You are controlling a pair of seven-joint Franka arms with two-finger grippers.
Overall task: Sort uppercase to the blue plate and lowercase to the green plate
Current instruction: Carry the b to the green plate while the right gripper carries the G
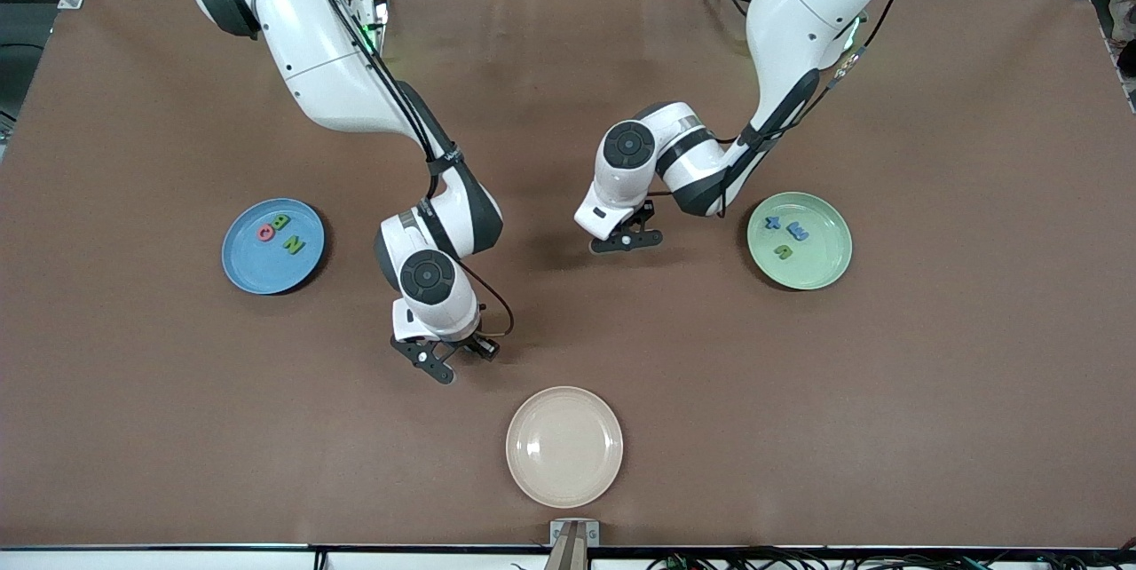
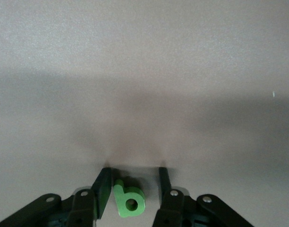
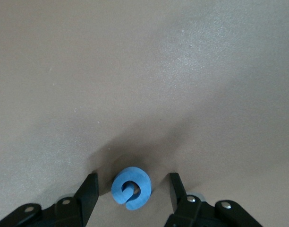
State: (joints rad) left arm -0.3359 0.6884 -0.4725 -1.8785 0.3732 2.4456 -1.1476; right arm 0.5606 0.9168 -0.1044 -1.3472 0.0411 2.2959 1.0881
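A green p/d-like lowercase letter (image 2: 130,201) lies flat on the table between the fingers of my left gripper (image 2: 134,172). That gripper is open: one finger (image 2: 103,189) is right against the letter's stem and the other stands clear. In the front view the left gripper (image 1: 626,241) hides this letter. The blue uppercase G (image 3: 131,187) lies between my open right gripper's (image 3: 132,177) fingers with a gap on each side. The right gripper (image 1: 446,359) covers it in the front view. The blue plate (image 1: 253,268) holds a red O (image 1: 265,233), green B (image 1: 280,221) and green N (image 1: 294,243). The green plate (image 1: 816,264) holds a blue x (image 1: 773,222), blue m (image 1: 798,232) and green n (image 1: 783,252).
An empty cream plate (image 1: 564,446) sits near the table edge closest to the front camera, a little nearer to it than the right gripper. Brown table surface lies all around both grippers.
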